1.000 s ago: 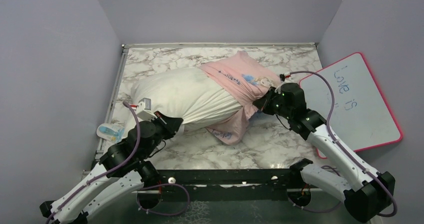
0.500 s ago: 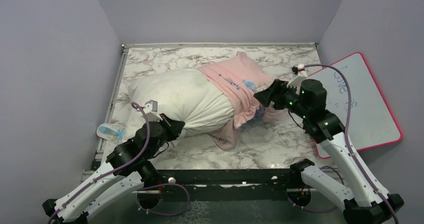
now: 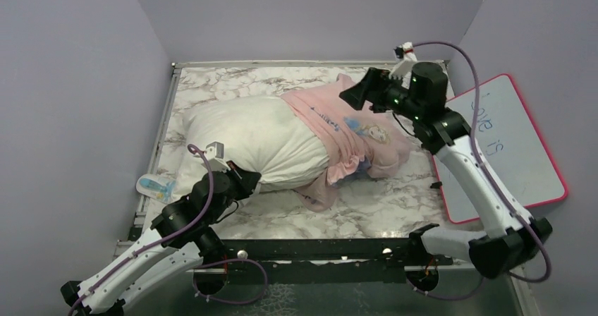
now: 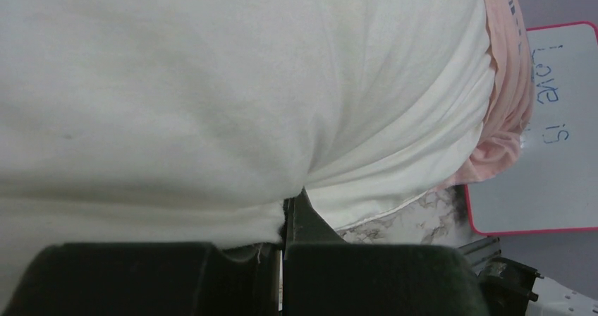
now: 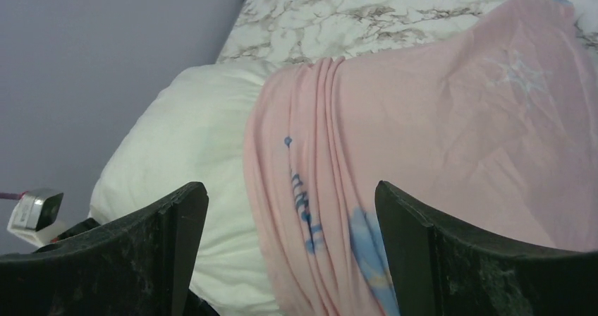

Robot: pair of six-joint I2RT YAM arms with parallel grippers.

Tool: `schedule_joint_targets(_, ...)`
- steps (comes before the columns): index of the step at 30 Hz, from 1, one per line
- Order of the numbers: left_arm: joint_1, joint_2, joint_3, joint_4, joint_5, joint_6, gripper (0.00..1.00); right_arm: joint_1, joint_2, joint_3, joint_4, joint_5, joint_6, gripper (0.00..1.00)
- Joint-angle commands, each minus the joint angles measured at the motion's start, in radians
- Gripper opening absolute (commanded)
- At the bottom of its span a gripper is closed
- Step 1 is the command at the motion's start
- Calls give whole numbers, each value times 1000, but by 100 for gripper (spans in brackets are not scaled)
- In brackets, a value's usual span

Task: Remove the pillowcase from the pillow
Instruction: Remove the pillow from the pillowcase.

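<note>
From above, the left claw [image 3: 248, 182] pinches the white pillow [image 3: 254, 136] at its near edge on the counter [image 3: 233, 83], and the right claw [image 3: 355, 94] hangs spread over the pink pillowcase [image 3: 359, 125]. The left wrist view shows pillow cloth nipped between its fingers [image 4: 367, 277]. The right wrist view shows the pillowcase below its parted fingers [image 5: 437, 252], with bare pillow to their left.

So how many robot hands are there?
2. The left gripper is at the near edge of the pillow, pinched shut on its white cloth. The right gripper is open, up over the far end of the pink pillowcase. None look hidden.
</note>
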Motion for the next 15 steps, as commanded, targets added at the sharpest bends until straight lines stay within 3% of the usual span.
schedule_joint_targets(1, 7, 19, -11, 30, 49, 30, 0, -5, 215, 164, -55, -110, -52, 93)
schedule_joint_targets(7, 6, 56, 15, 31, 62, 58, 0, -3, 498, 445, -141, -6, -122, 96)
schedule_joint_targets(10, 7, 65, 25, 31, 60, 65, 0, -3, 605, 497, -182, -21, -139, 96)
schedule_joint_targets(12, 6, 68, 38, 30, 62, 79, 0, 1, 650, 454, -196, -53, -143, 95)
schedule_joint_targets(14, 6, 75, 63, 24, 76, 92, 2, 12, 654, 342, -146, -98, -151, 80)
schedule_joint_targets(15, 6, 85, 104, 23, 102, 106, 16, 20, 649, 284, -116, -115, -153, 78)
